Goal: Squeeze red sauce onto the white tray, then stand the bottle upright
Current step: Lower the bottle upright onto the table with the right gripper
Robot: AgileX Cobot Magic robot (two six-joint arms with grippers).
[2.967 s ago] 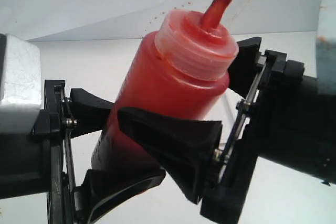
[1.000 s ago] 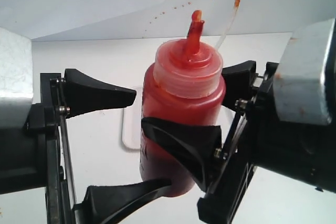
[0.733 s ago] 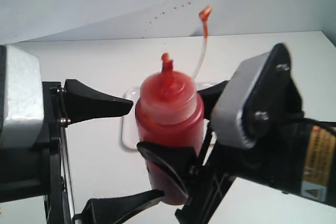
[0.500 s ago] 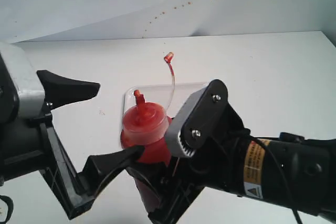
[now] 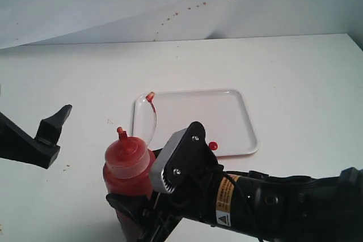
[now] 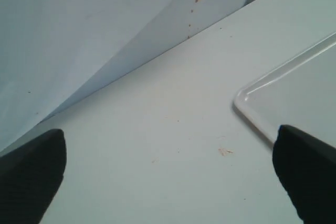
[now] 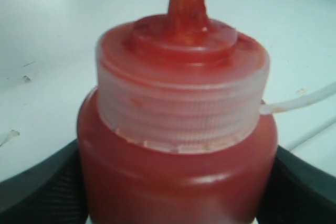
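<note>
The bottle (image 5: 126,165) stands upright, nozzle (image 5: 121,134) up, on the table (image 5: 283,66) side of the tray (image 5: 227,111) – just off its near left corner, not on it. The right tool (image 5: 129,207) is clamped around the middle of the body. That hold suits setting the bottle down on its base. Whether the base already touches the table I cannot tell, as the tool hides it.

1 small blob of red sauce (image 5: 213,145) sits on the tray close to the front rim, so I judge the squeezing done and the standing-up step in hand. The left tool (image 6: 168,182) is spread wide and empty, well apart from the bottle. That looks like a way to keep clear of it.

The exterior view shows the blob and the thin tether (image 5: 154,120) arching over the tray's corner. It shows only 1 finger of the left tool. The left wrist view shows both – far apart, with only bare table and a tray corner between them. The right wrist view adds the ridged, red-smeared cap (image 7: 178,114) and dark jaws pressed to both sides of the body.
</note>
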